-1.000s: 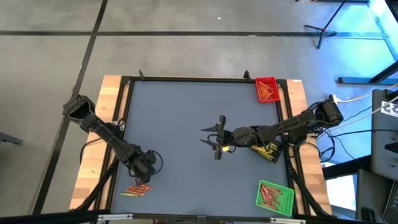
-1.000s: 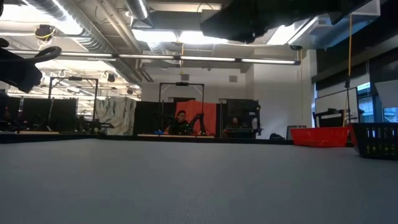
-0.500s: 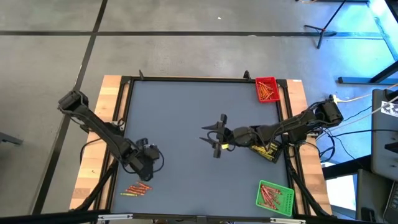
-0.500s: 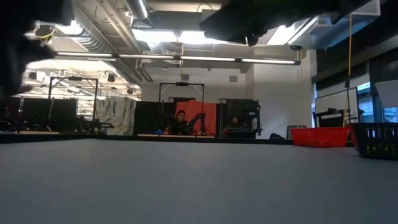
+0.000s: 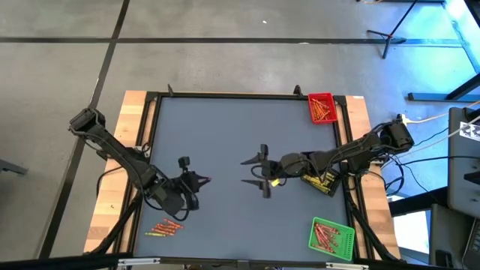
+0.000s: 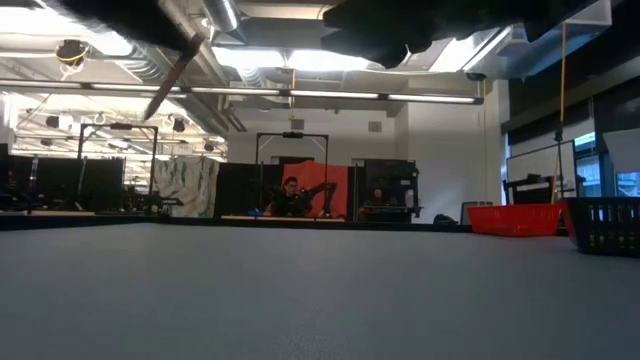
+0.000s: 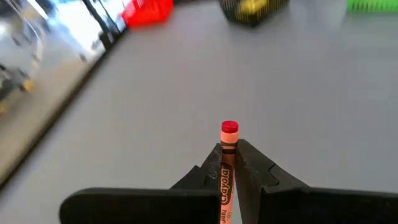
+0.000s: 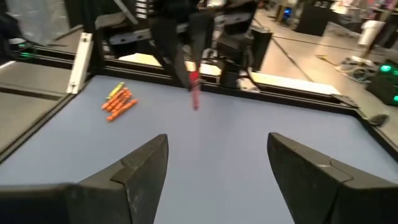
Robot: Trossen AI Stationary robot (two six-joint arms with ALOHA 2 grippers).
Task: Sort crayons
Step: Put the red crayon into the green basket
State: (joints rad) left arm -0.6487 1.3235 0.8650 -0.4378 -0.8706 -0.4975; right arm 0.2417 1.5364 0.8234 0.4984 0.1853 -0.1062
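My left gripper [image 5: 202,180] hangs above the table's left half, shut on one red crayon [image 7: 227,155]. The right wrist view shows that crayon [image 8: 194,87] too, sticking out below the left gripper [image 8: 186,68]. A small pile of red and orange crayons [image 5: 163,227] lies on the mat near the front left corner. Over the table's middle my right gripper [image 5: 253,171] stands open, facing the left gripper, with nothing between its fingers [image 8: 143,168]. My left gripper pinches the crayon's paper-wrapped shaft [image 7: 226,171] between its two fingers. The crayon lies along the fingers, and its red end [image 7: 229,128] sticks out past the fingertips. The fingers slant down toward the table's right side. The crayon is lifted clear of the mat.
A red tray [image 5: 321,107] with crayons stands at the far right corner, a green tray [image 5: 330,235] with crayons at the near right. A black tray [image 5: 322,182] sits under my right arm. The grey mat [image 5: 225,127] lies bare between the arms.
My left gripper has risen from above the crayon pile and swung toward the table's middle, tipping from pointing down to a shallow slant, shut on the red crayon throughout. My right gripper has stayed in place and opened wider.
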